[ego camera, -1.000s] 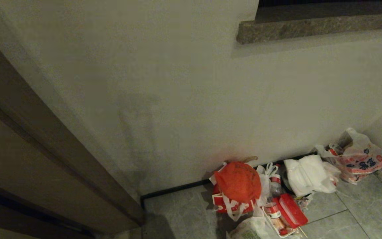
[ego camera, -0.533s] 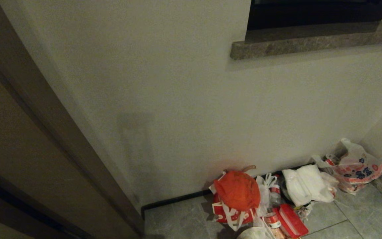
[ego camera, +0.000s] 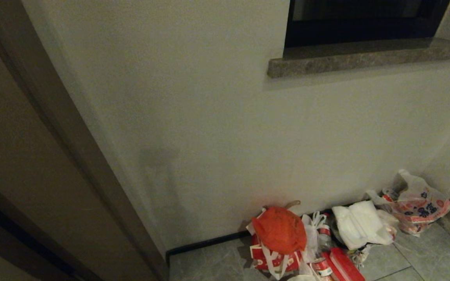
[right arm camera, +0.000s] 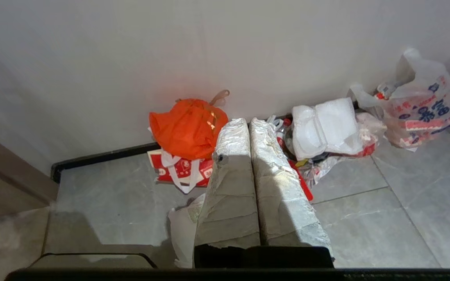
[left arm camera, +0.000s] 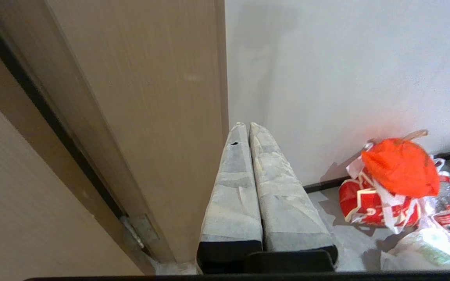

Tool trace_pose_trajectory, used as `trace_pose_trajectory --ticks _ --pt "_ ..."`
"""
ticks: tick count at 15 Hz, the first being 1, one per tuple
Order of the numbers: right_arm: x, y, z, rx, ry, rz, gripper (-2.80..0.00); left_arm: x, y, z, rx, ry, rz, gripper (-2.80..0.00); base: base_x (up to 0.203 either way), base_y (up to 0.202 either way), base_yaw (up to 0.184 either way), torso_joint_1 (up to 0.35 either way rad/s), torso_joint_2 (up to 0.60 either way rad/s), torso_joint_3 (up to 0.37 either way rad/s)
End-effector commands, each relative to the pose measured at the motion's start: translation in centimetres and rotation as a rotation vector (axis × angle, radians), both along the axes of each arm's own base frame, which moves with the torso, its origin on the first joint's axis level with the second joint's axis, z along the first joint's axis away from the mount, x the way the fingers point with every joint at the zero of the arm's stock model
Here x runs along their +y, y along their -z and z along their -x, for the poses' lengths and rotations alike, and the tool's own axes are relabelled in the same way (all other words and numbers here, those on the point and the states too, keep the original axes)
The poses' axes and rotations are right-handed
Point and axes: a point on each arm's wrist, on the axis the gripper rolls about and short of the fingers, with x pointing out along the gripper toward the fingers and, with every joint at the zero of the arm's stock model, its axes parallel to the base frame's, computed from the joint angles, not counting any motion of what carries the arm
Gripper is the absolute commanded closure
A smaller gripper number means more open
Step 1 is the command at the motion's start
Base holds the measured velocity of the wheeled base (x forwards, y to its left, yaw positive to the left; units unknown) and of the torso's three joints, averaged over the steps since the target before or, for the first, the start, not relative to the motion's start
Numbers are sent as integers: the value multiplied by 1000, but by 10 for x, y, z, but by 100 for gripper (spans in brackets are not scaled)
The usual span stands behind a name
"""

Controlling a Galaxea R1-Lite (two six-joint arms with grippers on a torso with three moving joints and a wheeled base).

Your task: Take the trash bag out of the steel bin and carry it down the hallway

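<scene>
Soft cloth-like orange-red bag (ego camera: pixel 280 230); marble-veined floor tiles (ego camera: pixel 217 261)

The cream wall (ego camera: pixel 209 128) is faced obliquely from above by the head view, with the rubbish pile at 5 o'clock. The floor is viewed from low down, past each hand, by the wrist views: door frame (left arm camera: pixel 104 128) at 9 o'clock for the left. The orange-red bag (ego camera: pixel 280 229) (left arm camera: pixel 400 167) (right arm camera: pixel 188 127) is shared by all three views.

Left gripper (left arm camera: pixel 247 127) and right gripper (right arm camera: pixel 246 123), jaws together, empty.
</scene>
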Motion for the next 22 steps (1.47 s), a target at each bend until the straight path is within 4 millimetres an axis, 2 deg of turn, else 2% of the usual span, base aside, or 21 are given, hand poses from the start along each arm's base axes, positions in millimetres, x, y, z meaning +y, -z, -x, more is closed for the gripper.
trace_pose_trajectory --ticks 1,14,22 --pt "0 0 0 3 0 0 0 0 1 0 1 0 1 0 0 0 0 -119 404 292" --pt "0 0 0 1 1 0 0 0 1 0 1 0 1 0 0 0 0 -65 435 366" --pt "0 0 0 0 -5 1 0 0 1 0 2 0 1 0 0 0 0 2 51 53"
